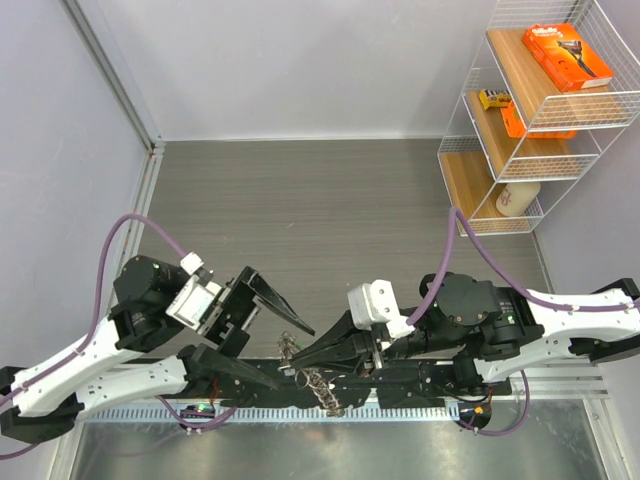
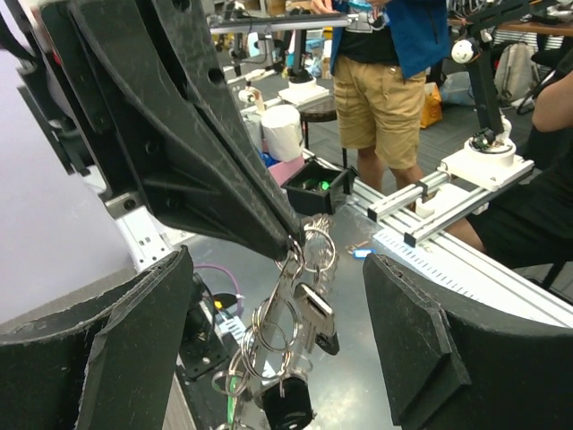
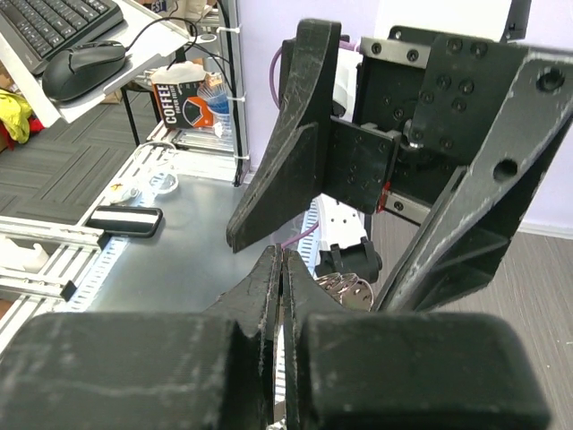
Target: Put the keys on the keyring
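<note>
**Top view.** The right end effector (image 1: 289,372) reaches in from 3 o'clock with its two fingers clenched flat together. At its very tip it grasps the keyring (image 1: 320,386), which sits low in the frame near 6 o'clock, over the near edge of the counter (image 1: 350,220). The ring bunch trails from that tip toward 5 o'clock. The left end effector (image 1: 296,358) comes in from 9 o'clock and is released. Its fingers are spread wide, one passing at about 12 o'clock of the pinched tip and the other at about 7 o'clock, so the tip lies between them. A wire shelf (image 1: 520,75) stands at 2 o'clock.

**Left wrist view.** Several linked silver rings and the keys (image 2: 315,318) hang straight down from the clenched tip. A dark rounded piece is lowest, at 6 o'clock. The bunch hangs midway between the left fingers (image 2: 125,349) and is apart from both.

**Right wrist view.** A sliver of silver ring shows just beside the closed tip at 3 o'clock. The open left fingers stand beyond it at 12 and 2 o'clock.
</note>
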